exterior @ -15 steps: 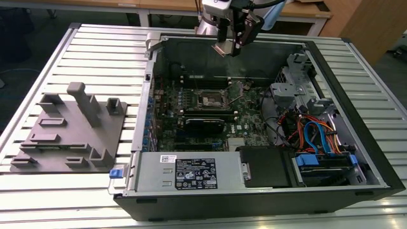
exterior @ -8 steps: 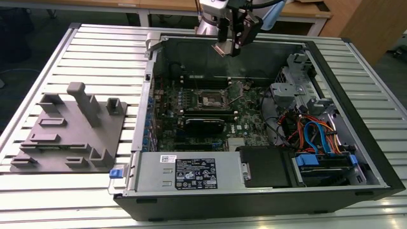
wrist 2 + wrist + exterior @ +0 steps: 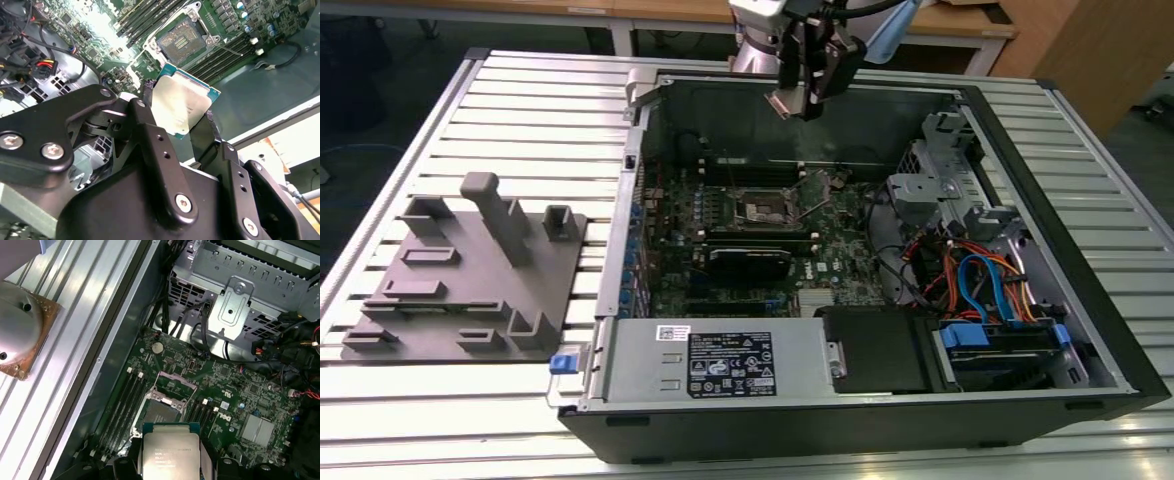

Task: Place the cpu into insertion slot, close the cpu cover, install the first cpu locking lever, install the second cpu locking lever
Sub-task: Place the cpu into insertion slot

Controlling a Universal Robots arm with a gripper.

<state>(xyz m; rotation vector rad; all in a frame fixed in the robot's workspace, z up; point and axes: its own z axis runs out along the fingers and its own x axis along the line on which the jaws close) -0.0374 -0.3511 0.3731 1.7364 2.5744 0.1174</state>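
Note:
My gripper (image 3: 797,103) is shut on the cpu (image 3: 790,104), a flat silver-topped chip, and holds it in the air above the inside of the open computer case. In both wrist views the black fingers clamp the cpu (image 3: 182,102) (image 3: 170,450) by two opposite edges. The insertion slot (image 3: 766,207) (image 3: 182,41) (image 3: 161,415) lies bare on the green motherboard below, well apart from the chip. The cpu cover (image 3: 175,381) appears swung up at the slot's far edge. A thin metal lever (image 3: 235,50) sticks out beside the slot.
Long black memory slots (image 3: 122,402) flank the socket. A silver drive cage (image 3: 934,170) and coloured cables (image 3: 974,280) fill the case at the exterior view's right, the power supply (image 3: 720,362) at the front. A grey fixture (image 3: 467,270) stands on the slatted table.

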